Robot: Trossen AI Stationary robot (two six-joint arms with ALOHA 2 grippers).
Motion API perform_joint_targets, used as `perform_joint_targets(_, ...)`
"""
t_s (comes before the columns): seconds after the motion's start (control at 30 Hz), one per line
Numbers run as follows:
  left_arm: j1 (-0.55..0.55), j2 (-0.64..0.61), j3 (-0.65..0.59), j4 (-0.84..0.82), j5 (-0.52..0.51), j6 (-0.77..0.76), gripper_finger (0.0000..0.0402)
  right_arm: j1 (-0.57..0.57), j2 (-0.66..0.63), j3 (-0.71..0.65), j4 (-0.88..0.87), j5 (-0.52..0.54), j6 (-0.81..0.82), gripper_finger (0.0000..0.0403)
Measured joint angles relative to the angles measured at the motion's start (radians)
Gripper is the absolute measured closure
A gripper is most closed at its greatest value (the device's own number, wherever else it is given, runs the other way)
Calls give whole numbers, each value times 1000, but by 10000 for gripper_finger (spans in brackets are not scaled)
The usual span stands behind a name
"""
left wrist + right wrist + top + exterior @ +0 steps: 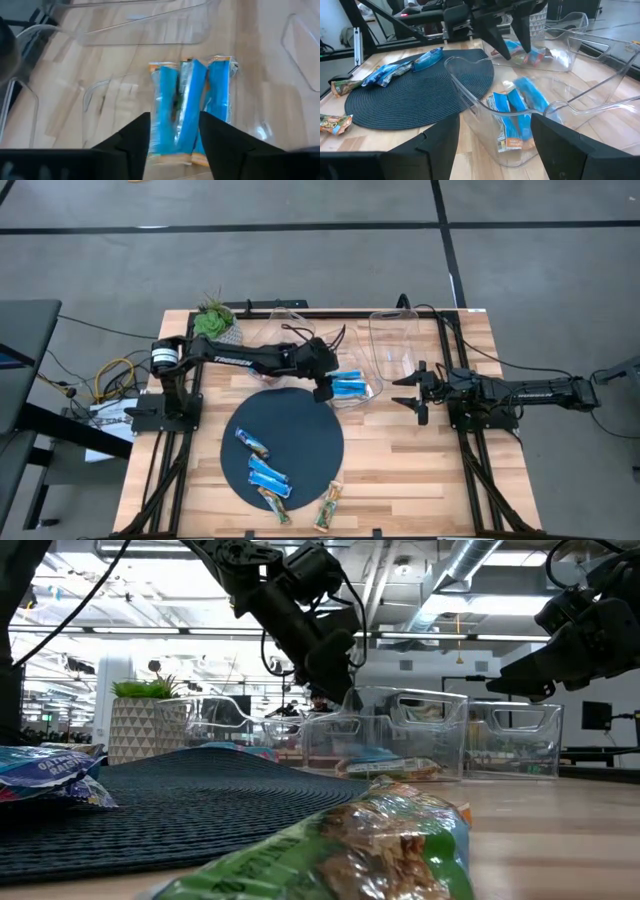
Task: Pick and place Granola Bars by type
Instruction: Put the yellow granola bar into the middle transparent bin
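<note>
Three blue granola bars [190, 105] lie side by side in a small clear bin [372, 392] at the table's middle, one outer bar tilted up. My left gripper [174, 117] hangs open just above them, fingers pointing down and forward, touching nothing; the right wrist view shows it [507, 42] over that bin [485, 115]. Several more bars, blue [268, 476] and green-brown [330, 506], rest on or beside the dark round mat [300, 425]. My right gripper [412, 390] waits open at the table's right.
A similar-sized clear bin [395, 340] stands just right of the small one, and another [285, 318] stands at the far edge beside a potted plant [215, 320]. A bin behind the left gripper holds a blue and red wrapper [527, 55]. Bare wood lies right of the mat.
</note>
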Motion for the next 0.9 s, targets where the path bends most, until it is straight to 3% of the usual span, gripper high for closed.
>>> perform_joint_targets(0.23,-66,0,0,72,-1,64,216,0,0,0,0,0,0,163)
perform_joint_targets(0.4,-155,-10,0,97,-4,198,216,0,0,0,0,0,0,163)
perform_joint_targets(0.6,-284,-22,0,83,-83,382,216,0,0,0,0,0,0,163)
perform_joint_targets(0.73,-372,-29,1,48,-96,473,216,0,0,0,0,0,0,163)
perform_joint_targets(0.9,-469,-29,1,-111,-58,507,216,0,0,0,0,0,0,163)
